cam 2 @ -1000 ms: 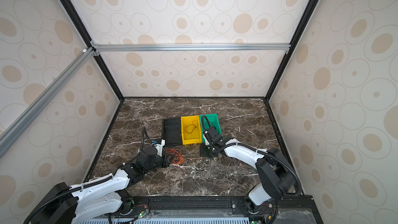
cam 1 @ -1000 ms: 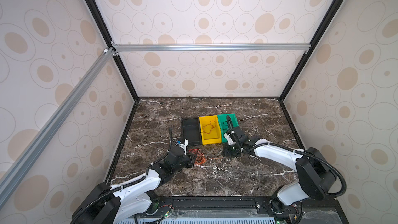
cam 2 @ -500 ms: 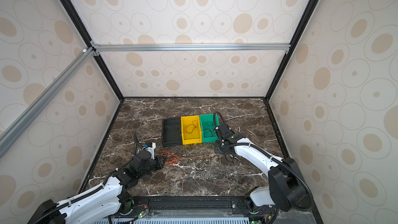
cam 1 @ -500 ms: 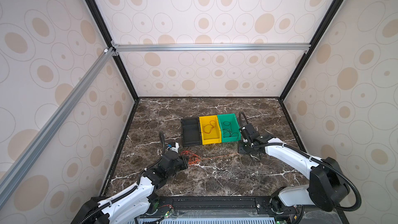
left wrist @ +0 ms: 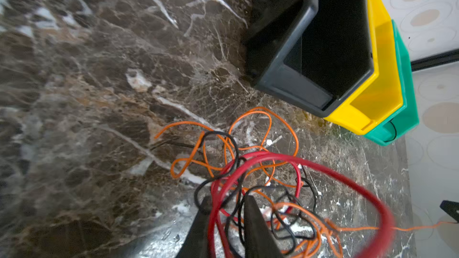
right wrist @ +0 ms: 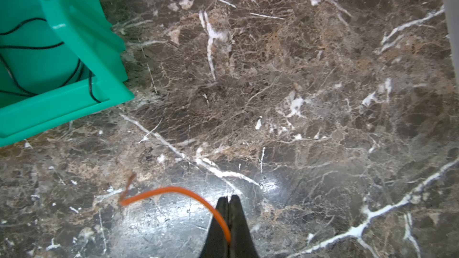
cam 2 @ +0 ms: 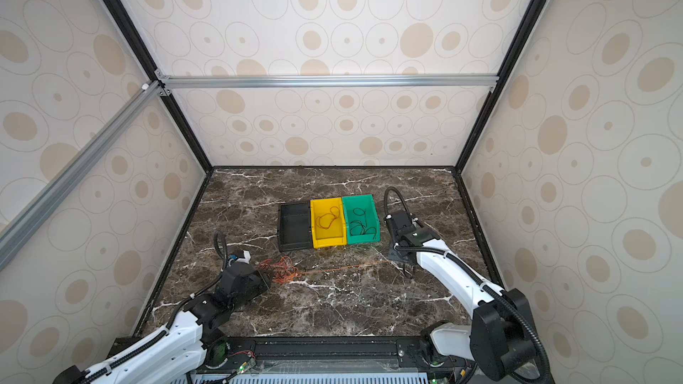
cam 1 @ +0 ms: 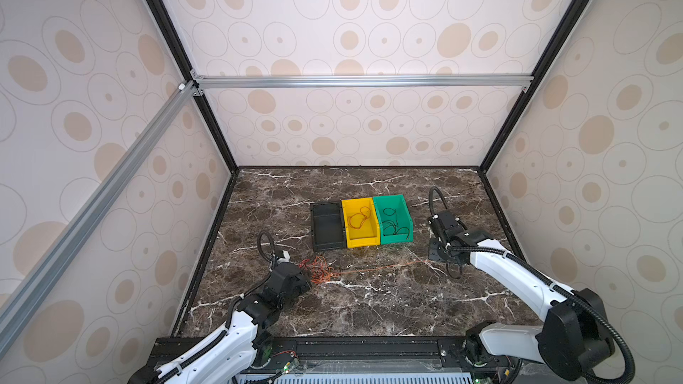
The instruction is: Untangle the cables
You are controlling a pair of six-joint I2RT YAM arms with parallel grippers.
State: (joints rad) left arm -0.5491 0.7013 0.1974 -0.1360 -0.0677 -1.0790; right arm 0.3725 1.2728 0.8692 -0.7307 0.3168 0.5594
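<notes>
The cables form a loose tangle (cam 1: 320, 272) (cam 2: 283, 270) of orange, red and black strands on the marble, in front of the bins. My left gripper (left wrist: 227, 201) (cam 1: 305, 282) is at the tangle's left edge. Its jaws are apart, with red and black strands (left wrist: 221, 209) running between the fingers. One orange cable (cam 1: 380, 270) (cam 2: 343, 267) stretches nearly straight from the tangle to my right gripper (right wrist: 228, 198) (cam 1: 435, 255), which is shut on it near its end (right wrist: 159, 192).
Three bins stand in a row behind the tangle: a black bin (cam 1: 315, 229), a yellow bin (cam 1: 364, 244) holding a reddish cable loop, and a green bin (cam 1: 395, 240) (right wrist: 74, 110) holding black cable. Enclosure walls close off the left, right and back.
My right gripper has moved right, away from the bins, drawing the orange cable out straight. The left gripper has shifted left and nearer with the tangle, and its jaws have parted.
</notes>
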